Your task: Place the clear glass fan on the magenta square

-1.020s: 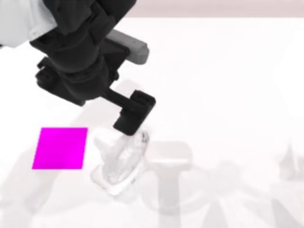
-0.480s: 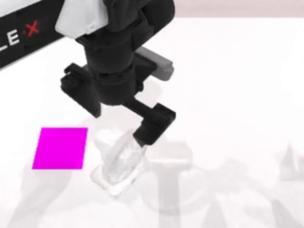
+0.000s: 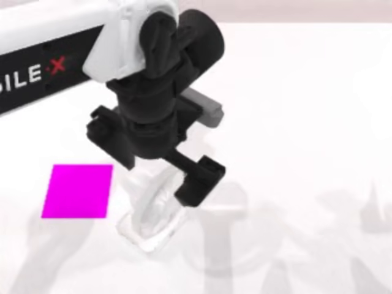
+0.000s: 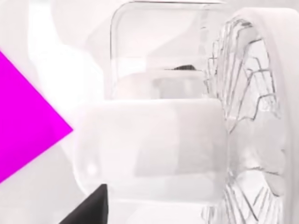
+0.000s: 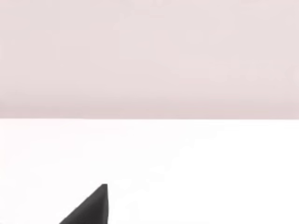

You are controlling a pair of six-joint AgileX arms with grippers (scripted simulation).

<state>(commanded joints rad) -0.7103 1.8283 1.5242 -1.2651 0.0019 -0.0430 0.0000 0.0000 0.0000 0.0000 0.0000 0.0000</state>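
The left gripper [image 3: 164, 193], black and two-fingered on the white AgileX arm reaching in from the top view's left, is lowered over the clear glass fan [image 3: 153, 211], a small see-through whitish desk fan with a round ribbed grille cage and a squarish base. One dark finger [image 3: 197, 182] is seen on the right side of the fan's grille, level with the cage and apparently against it; the opposite finger is seen to the left of the wrist body, so the fan is straddled by spread fingers, and whether they have pressed onto the glass cannot be told. The fan is seen standing on the white table [image 3: 306, 122], below and between the fingers, its squarish base just past the fingertips toward the table's near edge. The magenta square [image 3: 78, 190], a flat, bright, unmarked patch, lies just beside the fan on the side of the left finger, apart from the fan's base by a narrow strip of table, and nothing rests on it. In the left wrist view the fan [image 4: 154, 140] fills most of the picture, its ribbed grille to one side and its translucent base block in the middle, with a corner of the magenta square [image 4: 28, 121] beside it and a black fingertip [image 4: 91, 210] at the edge. The right arm is not seen in the top view; in its wrist view only a black fingertip [image 5: 91, 210] is shown over bare table.
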